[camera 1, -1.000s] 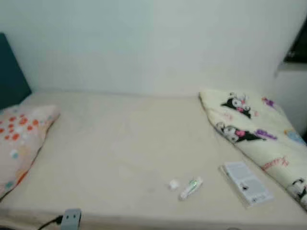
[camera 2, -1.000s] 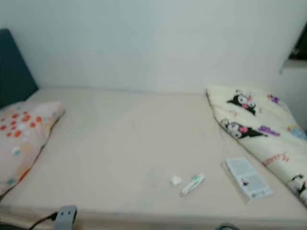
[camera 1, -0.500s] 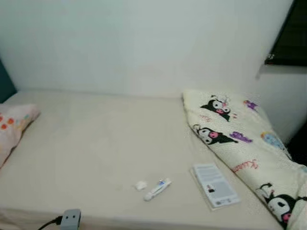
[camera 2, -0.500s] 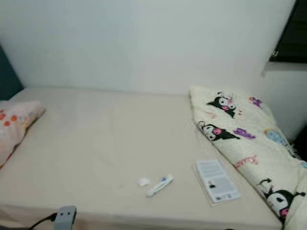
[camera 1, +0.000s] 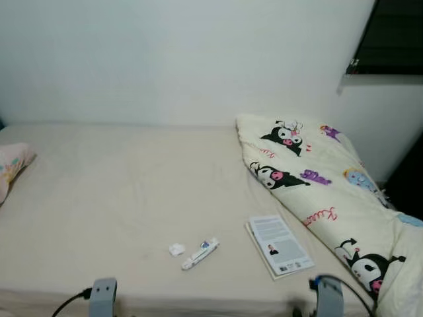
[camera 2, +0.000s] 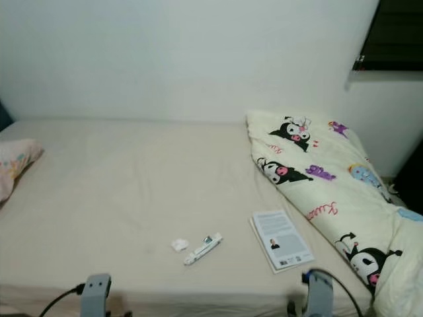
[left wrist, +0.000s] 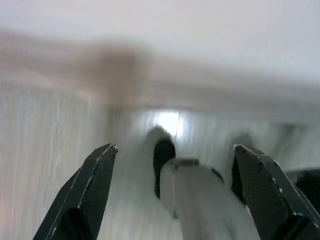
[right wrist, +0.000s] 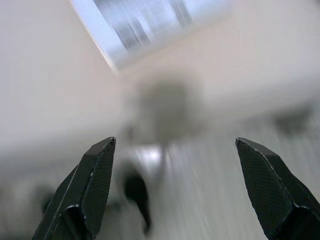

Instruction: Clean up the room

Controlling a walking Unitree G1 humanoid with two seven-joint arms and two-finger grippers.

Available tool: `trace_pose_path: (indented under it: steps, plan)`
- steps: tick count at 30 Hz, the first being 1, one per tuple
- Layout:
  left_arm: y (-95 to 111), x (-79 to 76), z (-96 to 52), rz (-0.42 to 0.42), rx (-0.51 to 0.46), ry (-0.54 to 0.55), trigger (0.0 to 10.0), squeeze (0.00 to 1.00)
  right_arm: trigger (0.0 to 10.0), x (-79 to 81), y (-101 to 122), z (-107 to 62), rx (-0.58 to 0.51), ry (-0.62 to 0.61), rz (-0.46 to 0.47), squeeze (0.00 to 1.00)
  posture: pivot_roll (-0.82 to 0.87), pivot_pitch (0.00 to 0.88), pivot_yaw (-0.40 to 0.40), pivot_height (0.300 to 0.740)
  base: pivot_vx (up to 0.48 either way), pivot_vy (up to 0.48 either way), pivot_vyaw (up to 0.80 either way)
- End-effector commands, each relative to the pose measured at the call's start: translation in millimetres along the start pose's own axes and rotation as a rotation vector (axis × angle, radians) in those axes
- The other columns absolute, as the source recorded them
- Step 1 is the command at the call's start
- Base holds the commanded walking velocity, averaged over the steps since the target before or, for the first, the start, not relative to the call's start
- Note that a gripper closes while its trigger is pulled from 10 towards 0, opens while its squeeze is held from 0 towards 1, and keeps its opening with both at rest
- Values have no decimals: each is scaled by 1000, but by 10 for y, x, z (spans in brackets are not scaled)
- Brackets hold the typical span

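Bed (camera 1: 119, 198) clutter, left to right: a pillow (camera 1: 12, 168) cut off at the edge, a small white scrap (camera 1: 176, 249), a tube (camera 1: 200, 253) just right of it, a booklet (camera 1: 279, 244), then a cartoon-print blanket (camera 1: 324, 191). Left gripper (left wrist: 172, 192) and right gripper (right wrist: 175, 187) hang spread, blurred below.

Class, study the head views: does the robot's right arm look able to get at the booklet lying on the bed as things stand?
Probably yes. The booklet lies flat near the bed's front edge, just ahead of the right gripper, whose fingers stand open. Nothing lies between them; the blanket sits beside it, not over it.
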State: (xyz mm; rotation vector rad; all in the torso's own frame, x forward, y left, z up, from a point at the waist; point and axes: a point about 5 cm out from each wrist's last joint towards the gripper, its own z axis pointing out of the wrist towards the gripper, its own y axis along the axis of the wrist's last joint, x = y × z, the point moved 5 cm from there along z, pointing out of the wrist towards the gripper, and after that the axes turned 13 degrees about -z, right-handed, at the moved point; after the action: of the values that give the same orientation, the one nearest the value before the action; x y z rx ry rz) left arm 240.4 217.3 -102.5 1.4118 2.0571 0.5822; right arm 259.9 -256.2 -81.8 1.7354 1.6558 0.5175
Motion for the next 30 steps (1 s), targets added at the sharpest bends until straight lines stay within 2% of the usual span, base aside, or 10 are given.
trace_pose_path:
  steps: [1,3,7,9,10,11,14,17,19,30]
  plan:
    - [172,-152,28,7,-57,-70,10000,0,10000,10,323,29,-112,11,43,0,19,0,-10,640,0,0,0]
    - [265,-247,41,35,-82,-114,10000,0,10000,16,480,38,-159,21,58,0,14,0,-11,635,0,0,0]
    - [836,-777,33,81,-245,-327,10000,0,10000,77,1077,20,-337,78,101,0,11,0,-13,615,0,0,0]
    - [836,-777,33,81,-245,-327,10000,0,10000,77,1077,20,-337,78,101,0,11,0,-13,615,0,0,0]
    - [965,-959,5,98,-283,-397,10000,0,10000,111,1191,5,-374,100,103,0,12,0,-15,610,0,0,0]
    - [965,-959,5,98,-283,-397,10000,0,10000,111,1191,5,-374,100,103,0,12,0,-15,610,0,0,0]
    - [1218,-1605,-147,235,-386,-610,10000,0,10000,280,1431,-52,-463,175,99,0,-4,6,-11,595,0,0,0]
    - [1264,-1775,-197,283,-419,-649,10000,0,10000,331,1459,-67,-481,195,95,0,-14,13,-8,590,0,0,0]
    - [1346,-2016,-277,389,-495,-669,10000,0,10000,414,1475,-99,-509,231,93,0,-30,31,0,580,0,0,0]
    - [1764,-2252,-379,525,-662,-541,10000,0,10000,668,1422,-240,-578,331,75,0,-72,127,26,550,0,0,0]
